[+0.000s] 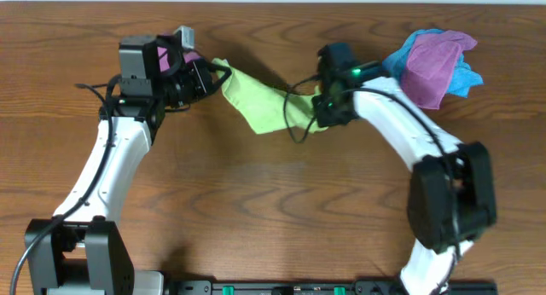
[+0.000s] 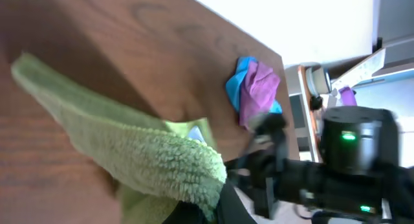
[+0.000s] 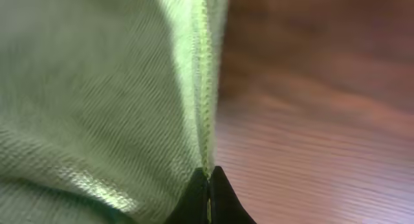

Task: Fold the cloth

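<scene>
The lime-green cloth (image 1: 260,103) hangs stretched between my two grippers above the table, sagging in the middle. My left gripper (image 1: 215,76) is shut on its left corner; the left wrist view shows the fuzzy cloth (image 2: 129,146) bunched in the jaws (image 2: 220,208). My right gripper (image 1: 322,107) is shut on the right edge; in the right wrist view the stitched hem of the cloth (image 3: 97,101) runs straight into the closed fingertips (image 3: 208,179). The white tag is visible.
A pile of a purple cloth (image 1: 439,65) on a bright blue cloth (image 1: 465,73) lies at the back right of the wooden table (image 1: 273,201), also visible in the left wrist view (image 2: 255,88). Another purple cloth (image 1: 171,58) shows behind the left wrist.
</scene>
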Robot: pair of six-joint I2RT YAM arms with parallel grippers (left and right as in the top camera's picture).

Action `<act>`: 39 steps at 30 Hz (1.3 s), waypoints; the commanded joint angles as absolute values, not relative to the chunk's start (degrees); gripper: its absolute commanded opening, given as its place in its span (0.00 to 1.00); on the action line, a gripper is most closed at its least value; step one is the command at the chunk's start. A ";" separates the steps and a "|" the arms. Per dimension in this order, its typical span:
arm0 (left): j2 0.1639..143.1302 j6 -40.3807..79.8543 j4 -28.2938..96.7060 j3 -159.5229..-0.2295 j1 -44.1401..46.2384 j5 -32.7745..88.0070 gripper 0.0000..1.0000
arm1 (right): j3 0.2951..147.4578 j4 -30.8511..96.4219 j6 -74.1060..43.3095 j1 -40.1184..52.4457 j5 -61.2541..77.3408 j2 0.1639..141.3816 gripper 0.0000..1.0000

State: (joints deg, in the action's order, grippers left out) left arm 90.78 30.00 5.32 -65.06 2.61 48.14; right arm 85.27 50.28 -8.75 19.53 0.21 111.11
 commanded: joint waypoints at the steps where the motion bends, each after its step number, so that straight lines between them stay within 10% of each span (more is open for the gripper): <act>1: 90.96 29.76 5.13 -67.40 2.15 47.16 0.06 | 85.95 50.39 -8.43 17.23 -1.76 108.51 0.01; 16: 90.96 29.80 5.37 -69.49 0.67 46.63 0.06 | 85.95 50.78 -7.64 10.35 -5.39 108.01 0.02; 23: 90.94 29.78 6.20 -69.49 0.67 49.08 0.06 | 86.02 52.21 -8.62 8.03 -5.32 107.83 0.45; 39: 90.96 28.25 9.08 -69.49 0.67 48.97 0.06 | 81.80 52.42 -7.27 13.63 33.41 106.08 0.58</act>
